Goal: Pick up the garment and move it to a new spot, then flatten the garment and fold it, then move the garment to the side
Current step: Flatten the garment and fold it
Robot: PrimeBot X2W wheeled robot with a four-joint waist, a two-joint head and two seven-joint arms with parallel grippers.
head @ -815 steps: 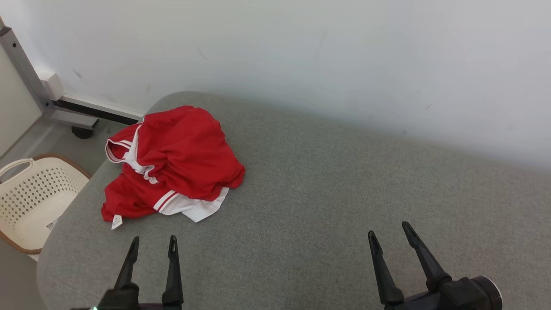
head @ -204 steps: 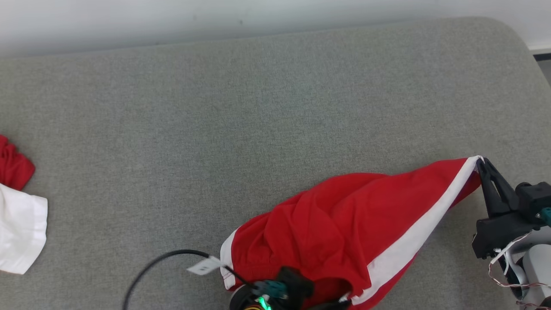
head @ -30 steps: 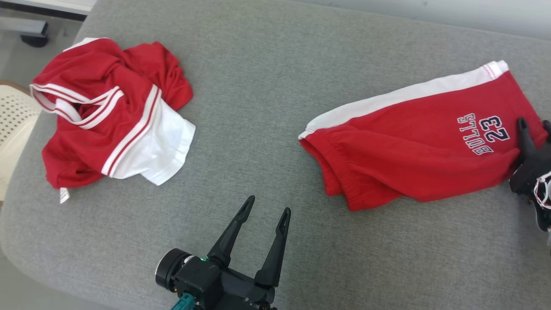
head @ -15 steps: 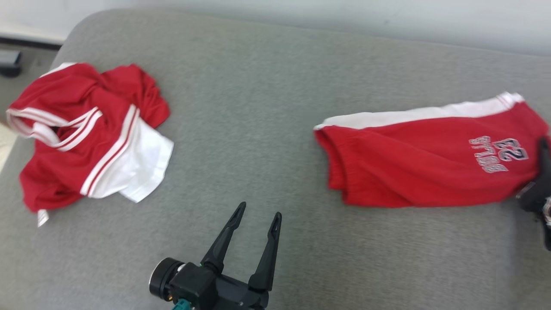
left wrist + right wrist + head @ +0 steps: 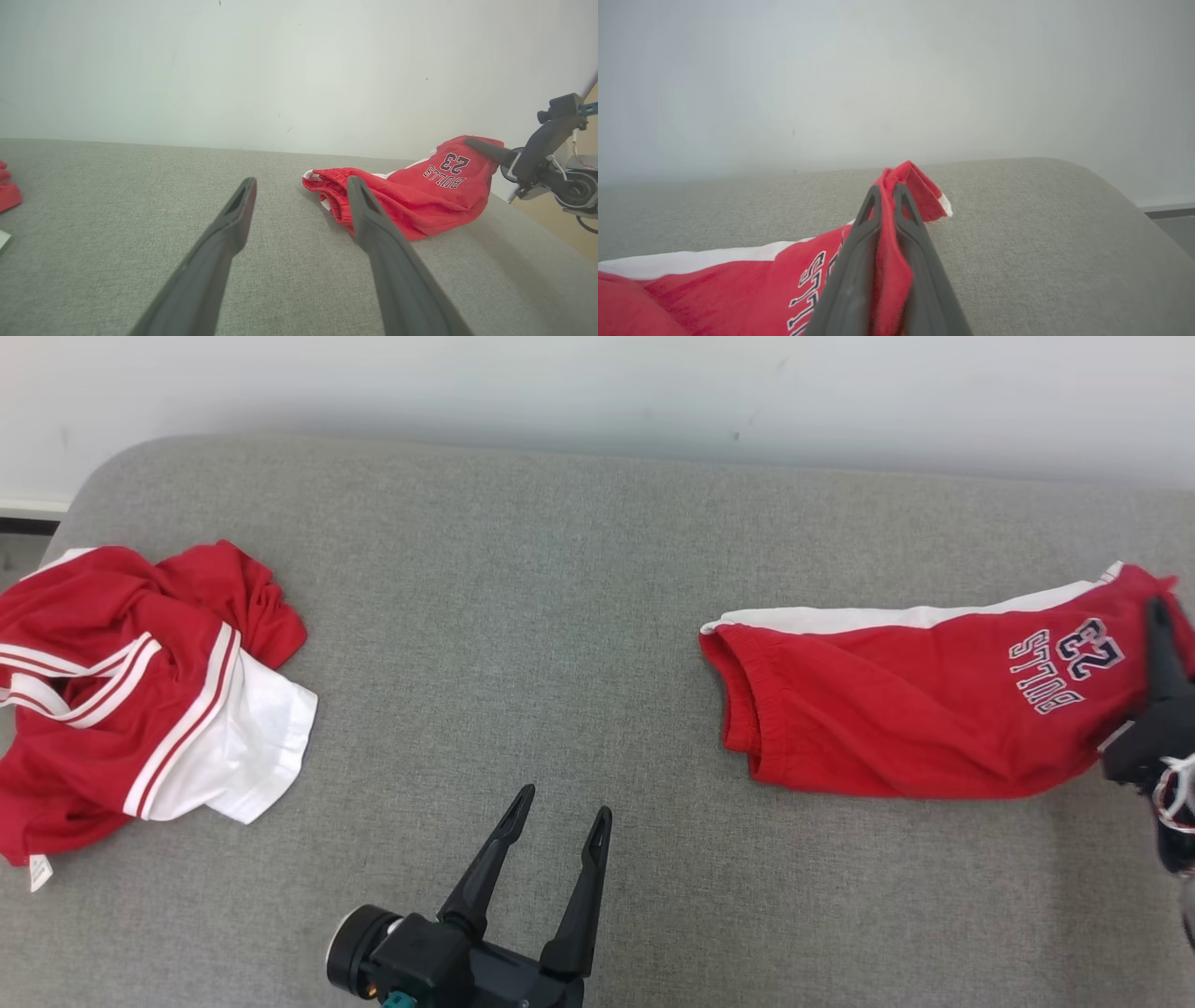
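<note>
1. The right pincer (image 5: 888, 191) is clamped nearly shut on the leg-hem end of the red Bulls shorts (image 5: 915, 719). A fold of red cloth is squeezed between its two dark fingers and pokes out past their tips.
2. That pinched end is lifted off the grey padded worktop (image 5: 597, 569). From there the shorts slope away from the pincer down to the padding, and the elastic waistband is the end farthest from it.
3. The "BULLS 23" print sits just beside the right pincer's fingers, on the upper face of the cloth.
4. A white side stripe runs along the far edge of the shorts, on the side toward the white wall (image 5: 597, 383).
5. The left pincer (image 5: 565, 801) hangs wide open with nothing in it, above bare padding.
6. The waistband of the shorts lies ahead of the left pincer and off to its right, near it but apart.
7. A crumpled red and white jersey (image 5: 140, 691) lies well off to the left pincer's left. A small white tag (image 5: 39, 873) shows at its near corner.
</note>
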